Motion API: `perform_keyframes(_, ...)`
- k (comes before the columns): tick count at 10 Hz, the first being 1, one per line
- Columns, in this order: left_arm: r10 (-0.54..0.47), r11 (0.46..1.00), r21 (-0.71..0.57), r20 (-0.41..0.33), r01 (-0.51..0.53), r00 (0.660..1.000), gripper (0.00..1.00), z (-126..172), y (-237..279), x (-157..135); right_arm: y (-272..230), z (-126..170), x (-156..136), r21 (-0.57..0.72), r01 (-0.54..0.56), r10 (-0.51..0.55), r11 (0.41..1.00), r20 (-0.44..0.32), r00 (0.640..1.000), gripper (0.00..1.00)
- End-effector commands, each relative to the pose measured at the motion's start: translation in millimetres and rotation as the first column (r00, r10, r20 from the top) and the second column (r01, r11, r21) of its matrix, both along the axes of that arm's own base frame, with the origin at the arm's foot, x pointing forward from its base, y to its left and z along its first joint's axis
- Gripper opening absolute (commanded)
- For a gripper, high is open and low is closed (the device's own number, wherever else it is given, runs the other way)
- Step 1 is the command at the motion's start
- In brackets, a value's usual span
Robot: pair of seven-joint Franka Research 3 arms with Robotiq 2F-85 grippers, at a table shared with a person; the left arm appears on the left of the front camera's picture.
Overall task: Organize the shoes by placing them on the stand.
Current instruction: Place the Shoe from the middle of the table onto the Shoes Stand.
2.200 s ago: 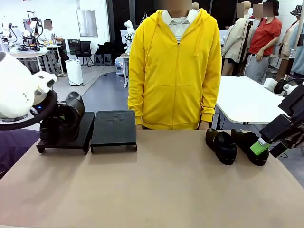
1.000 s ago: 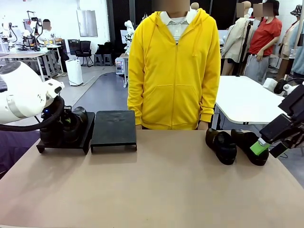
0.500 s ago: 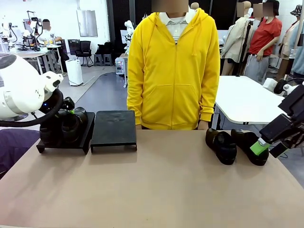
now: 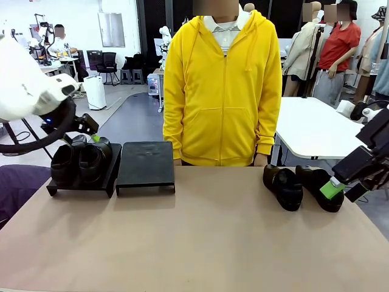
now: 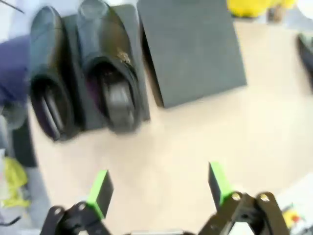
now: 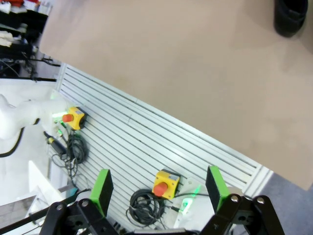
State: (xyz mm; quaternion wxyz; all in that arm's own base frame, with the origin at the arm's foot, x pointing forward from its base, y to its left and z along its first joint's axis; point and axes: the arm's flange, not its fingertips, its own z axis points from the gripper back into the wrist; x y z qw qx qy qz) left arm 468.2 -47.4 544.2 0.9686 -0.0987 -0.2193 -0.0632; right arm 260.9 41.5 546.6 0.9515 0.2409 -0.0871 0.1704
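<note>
L wrist view all blurry; one shoe [image 6: 291,19] cut off by top edge, R wrist view

Front camera: fixed and low at the robot's edge of the table [image 4: 200,243], facing straight across to the person [image 4: 222,91] at the far side; most of the tabletop in frame.

Left wrist camera: above the table's far left part, tilted down, fairly near, slightly blurred. It shares with the front view the empty stand [image 5: 190,49] and the shoes [image 5: 105,73] on the neighbouring stand [image 5: 131,24].

Right wrist camera: high, looking down past a table edge onto a slatted panel [image 6: 146,142]. It shares bare tabletop and one shoe heel [image 6: 292,17] with the front view
</note>
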Motion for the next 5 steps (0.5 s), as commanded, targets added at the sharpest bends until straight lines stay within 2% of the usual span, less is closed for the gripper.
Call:
perform_keyframes(1,-0.286,0.956,-0.106,-0.126,0.274,0.950,1.00,30,5,-68,-1,4,1,0.010,-0.012,0.012,1.000,0.003,1.000,1.00)
perform_keyframes(2,-0.423,0.904,-0.138,-0.152,0.405,0.893,1.00,36,0,-111,-1,4,1,0.010,-0.012,0.012,1.000,0.003,1.000,1.00)
perform_keyframes(3,-0.360,0.931,-0.120,-0.159,0.344,0.919,1.00,33,0,-140,-1,4,1,0.010,-0.012,0.012,1.000,0.003,1.000,1.00)
perform_keyframes(5,-0.307,0.952,-0.075,-0.210,0.298,0.928,1.00,16,1,-173,-1,4,1,0.010,-0.012,0.012,1.000,0.003,1.000,1.00)
